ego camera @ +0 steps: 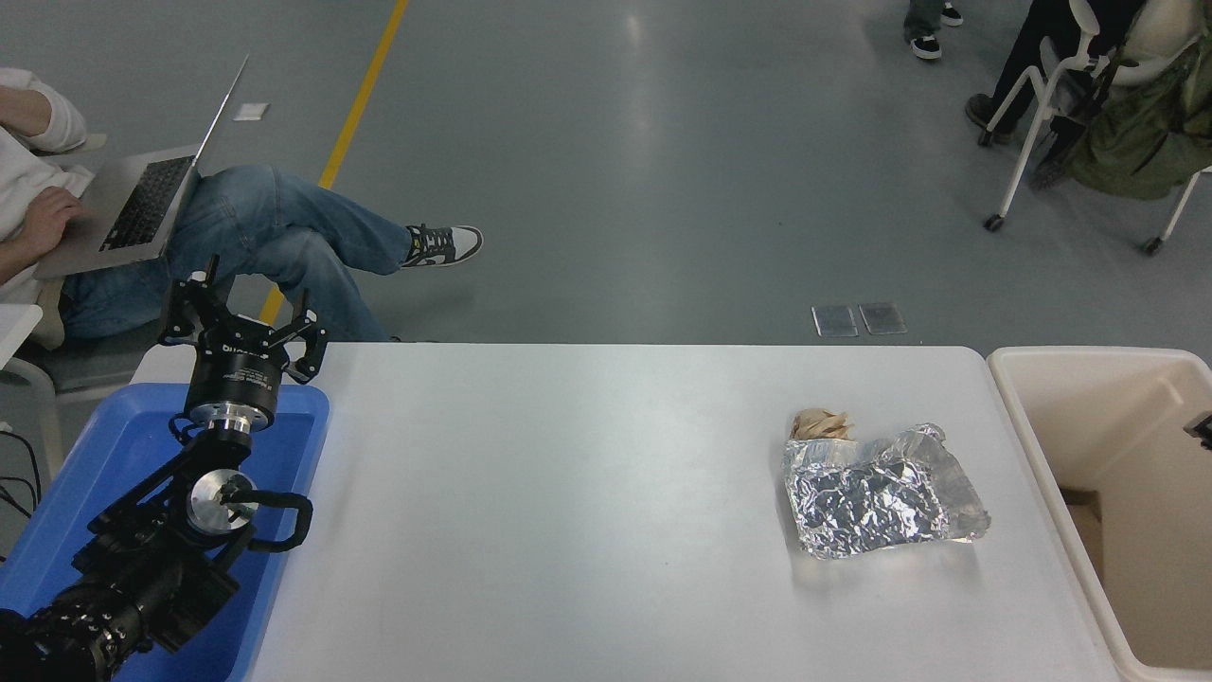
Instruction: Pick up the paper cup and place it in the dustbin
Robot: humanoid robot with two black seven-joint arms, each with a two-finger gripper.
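No paper cup shows anywhere in this view. The dustbin (1089, 356), a large beige tub, stands against the table's right end, and the picture's edge cuts off its right side. A small black part of my right gripper (1203, 428) pokes in from the right edge above the dustbin's inside; its state cannot be made out. At the lower left, my left gripper (241, 317) is parked open over a blue tray (123, 445), holding nothing.
A crumpled silver foil tray (881, 493) lies on the white table (568, 493) at the right, with a small brown paper wad (820, 423) touching its far edge. One person with a laptop sits at the far left; another sits on a wheeled chair at the top right.
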